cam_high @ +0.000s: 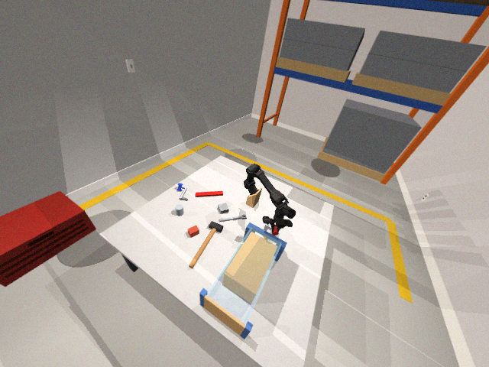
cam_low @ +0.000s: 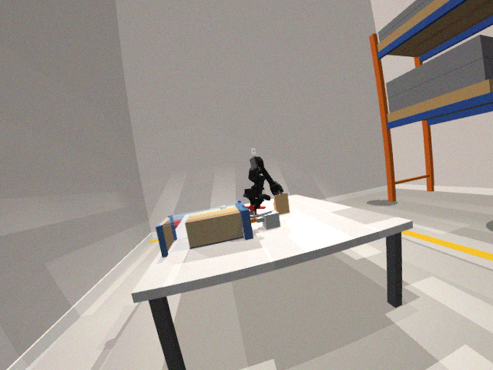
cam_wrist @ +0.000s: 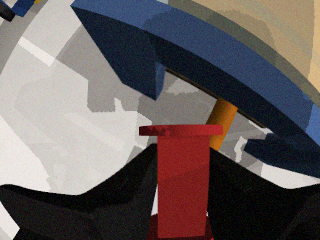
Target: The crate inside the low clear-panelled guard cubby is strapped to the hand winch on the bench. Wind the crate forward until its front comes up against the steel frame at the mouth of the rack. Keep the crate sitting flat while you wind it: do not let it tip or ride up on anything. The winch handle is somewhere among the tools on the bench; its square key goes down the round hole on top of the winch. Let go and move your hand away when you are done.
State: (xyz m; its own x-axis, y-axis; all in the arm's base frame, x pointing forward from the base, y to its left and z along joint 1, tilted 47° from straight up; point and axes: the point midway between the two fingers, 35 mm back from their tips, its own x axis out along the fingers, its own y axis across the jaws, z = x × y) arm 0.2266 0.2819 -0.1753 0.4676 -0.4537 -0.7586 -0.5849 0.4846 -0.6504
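My gripper (cam_high: 275, 227) (cam_low: 254, 204) (cam_wrist: 178, 150) is shut on the upright red grip of the winch handle (cam_high: 274, 231) (cam_wrist: 183, 195), just outside the rack mouth. The grey winch (cam_low: 272, 220) stands in front of the mouth; the arm hides it in the top view. The key and its hole are not visible. The tan crate (cam_high: 252, 262) (cam_low: 215, 230) (cam_wrist: 287, 25) sits flat inside the clear cubby, close behind the blue frame (cam_high: 257, 228) (cam_low: 248, 223) (cam_wrist: 210, 55). I cannot tell whether they touch. An orange strap or bar (cam_wrist: 223, 120) passes under the frame.
A wooden block (cam_high: 252, 199) (cam_low: 281, 203) stands beside the arm. A hammer (cam_high: 203, 248), wrench (cam_high: 231, 218), grey block (cam_high: 223, 208), red block (cam_high: 192, 231), grey cylinder (cam_high: 179, 209) and red bar (cam_high: 208, 193) lie about the bench.
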